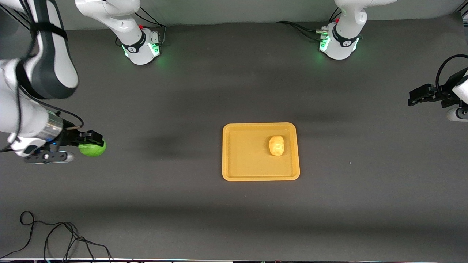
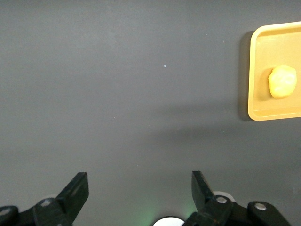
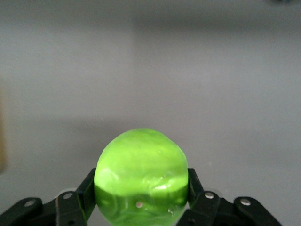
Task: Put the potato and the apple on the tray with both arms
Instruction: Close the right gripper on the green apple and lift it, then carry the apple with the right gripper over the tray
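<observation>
Dark table (image 1: 234, 91): potato (image 1: 276, 145) in tray (image 1: 234, 171), mid-table – done. Apple (image 1: 93, 149) left: right gripper (image 1: 95, 140) fingers clamp it nr right arm's edge. Left gripper (image 1: 412, 98) fingers spread, empty, waiting.

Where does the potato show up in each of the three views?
Front view: the potato lies on the tray, in its half toward the left arm's end.
Left wrist view: potato on the tray at the picture's edge.
Right wrist view: not in it.
Shared landmark: the tray.
</observation>
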Controlling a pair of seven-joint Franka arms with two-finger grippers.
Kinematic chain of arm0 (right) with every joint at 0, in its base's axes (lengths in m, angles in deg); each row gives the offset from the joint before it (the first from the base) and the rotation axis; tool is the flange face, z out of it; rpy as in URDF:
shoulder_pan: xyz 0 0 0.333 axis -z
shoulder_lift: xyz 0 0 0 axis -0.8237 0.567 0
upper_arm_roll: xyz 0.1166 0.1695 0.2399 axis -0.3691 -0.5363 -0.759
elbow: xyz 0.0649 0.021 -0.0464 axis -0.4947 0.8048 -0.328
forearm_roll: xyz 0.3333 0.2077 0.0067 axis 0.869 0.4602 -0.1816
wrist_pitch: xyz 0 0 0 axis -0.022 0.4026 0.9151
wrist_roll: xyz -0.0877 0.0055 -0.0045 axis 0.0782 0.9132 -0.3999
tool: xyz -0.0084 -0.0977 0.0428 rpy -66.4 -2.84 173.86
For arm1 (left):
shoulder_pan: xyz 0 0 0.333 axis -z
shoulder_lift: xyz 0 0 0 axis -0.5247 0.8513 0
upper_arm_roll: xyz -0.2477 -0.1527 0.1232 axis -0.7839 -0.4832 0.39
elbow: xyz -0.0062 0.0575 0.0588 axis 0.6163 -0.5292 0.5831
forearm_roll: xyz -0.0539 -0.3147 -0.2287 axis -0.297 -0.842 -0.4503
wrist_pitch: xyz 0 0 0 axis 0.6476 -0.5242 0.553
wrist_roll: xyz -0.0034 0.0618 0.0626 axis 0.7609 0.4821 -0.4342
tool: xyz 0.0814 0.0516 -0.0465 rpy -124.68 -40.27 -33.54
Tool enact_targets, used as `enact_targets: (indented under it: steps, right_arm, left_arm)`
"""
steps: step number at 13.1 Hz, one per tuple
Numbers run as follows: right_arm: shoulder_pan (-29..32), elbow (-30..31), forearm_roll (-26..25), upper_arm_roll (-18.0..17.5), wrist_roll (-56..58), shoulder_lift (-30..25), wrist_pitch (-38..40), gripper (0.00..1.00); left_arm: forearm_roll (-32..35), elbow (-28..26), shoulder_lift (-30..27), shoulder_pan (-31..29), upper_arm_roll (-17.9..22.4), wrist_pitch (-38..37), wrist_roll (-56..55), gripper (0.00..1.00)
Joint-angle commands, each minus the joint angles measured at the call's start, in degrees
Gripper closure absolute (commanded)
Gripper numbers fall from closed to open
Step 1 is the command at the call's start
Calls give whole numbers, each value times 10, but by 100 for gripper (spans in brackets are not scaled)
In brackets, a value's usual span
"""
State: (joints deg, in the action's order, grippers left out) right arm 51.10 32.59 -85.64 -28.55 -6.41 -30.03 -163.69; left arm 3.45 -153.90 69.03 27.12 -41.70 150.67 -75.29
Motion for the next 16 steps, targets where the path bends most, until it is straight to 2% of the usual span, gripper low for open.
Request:
enact_targets:
  steps: [1,4,7,10,12,14,16]
  right_arm:
    - [-91,-78,-15,1,-104,48,17,51]
    - [-204,-169,-15,2,-287,115,27,53]
    - [-302,-292,-17,3,-471,229,31,55]
    - [-378,-434,-43,5,-612,368,21,58]
    - [-418,-452,-54,5,-664,433,-61,58]
    - [-427,-452,-55,6,-665,483,-133,58]
    - [-435,-452,-84,6,-664,515,-166,58]
  left_arm:
    - [-4,-2,-3,7,10,3,4,2]
    - [-4,-2,-6,7,11,-2,5,2]
    - [-5,-1,-9,6,13,-9,8,2]
    - [-5,-1,-18,6,13,-11,8,2]
    - [-5,1,-21,6,13,-11,9,2]
    - [-2,4,-22,9,8,-12,4,2]
    - [-1,7,-24,12,7,-19,0,2]
